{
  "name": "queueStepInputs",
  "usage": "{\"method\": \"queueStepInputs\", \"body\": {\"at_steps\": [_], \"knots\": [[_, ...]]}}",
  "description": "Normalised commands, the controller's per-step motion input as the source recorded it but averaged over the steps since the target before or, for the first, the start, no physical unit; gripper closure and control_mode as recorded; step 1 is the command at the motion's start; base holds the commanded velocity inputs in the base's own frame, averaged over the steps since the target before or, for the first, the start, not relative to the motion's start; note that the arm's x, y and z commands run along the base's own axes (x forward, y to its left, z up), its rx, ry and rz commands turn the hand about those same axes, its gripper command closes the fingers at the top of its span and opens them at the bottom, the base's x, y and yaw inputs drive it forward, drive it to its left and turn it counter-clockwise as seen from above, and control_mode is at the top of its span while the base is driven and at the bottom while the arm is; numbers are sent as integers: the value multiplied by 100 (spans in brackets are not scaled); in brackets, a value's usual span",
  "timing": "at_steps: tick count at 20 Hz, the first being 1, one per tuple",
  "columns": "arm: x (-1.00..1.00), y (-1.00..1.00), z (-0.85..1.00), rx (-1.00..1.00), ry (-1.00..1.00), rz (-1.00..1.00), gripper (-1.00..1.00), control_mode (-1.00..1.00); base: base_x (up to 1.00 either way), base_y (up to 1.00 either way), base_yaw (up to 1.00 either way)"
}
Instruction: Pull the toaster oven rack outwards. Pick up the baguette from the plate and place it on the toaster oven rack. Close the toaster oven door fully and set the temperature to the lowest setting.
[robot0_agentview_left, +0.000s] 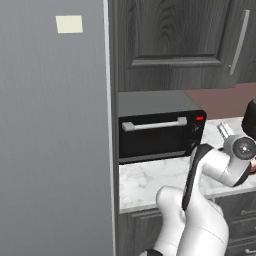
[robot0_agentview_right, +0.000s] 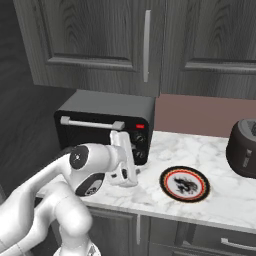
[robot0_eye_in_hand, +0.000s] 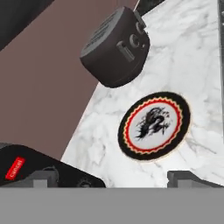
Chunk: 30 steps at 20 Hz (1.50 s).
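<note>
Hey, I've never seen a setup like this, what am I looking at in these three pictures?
A rendered kitchen with a white robot arm. Two pictures come from cameras behind it, left and right; the third looks along its hand. On the marble counter stand a black toaster oven, its door closed, a round plate with a red rim and nothing on it, and a dark rounded toaster. The gripper, beside the oven's knobs, is open and holds nothing.

Even, soft rendered light — no hard glare. Marble surface (robot0_agentview_right: 210, 150) bright; cabinets dim and dark. Faint soft shadow under the plate (robot0_eye_in_hand: 154, 126) — light seems to come from overhead. All views sharp, slightly pixelated, no edge distortion.
</note>
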Motion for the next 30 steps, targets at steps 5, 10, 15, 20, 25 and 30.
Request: {"method": "queueStepInputs", "body": {"at_steps": [5,10,15,20,25,30], "knots": [[-6,-10,19,-35,28,27,-100,-100,0,0,0],[2,-1,-3,-20,8,57,-100,-100,0,0,0],[0,0,1,-3,-3,67,-100,-100,0,0,0],[0,0,17,0,-9,53,-100,-100,0,0,0],[0,9,5,0,-17,18,-100,-100,0,0,0],[12,27,-3,0,-21,2,-100,-100,0,0,0]]}}
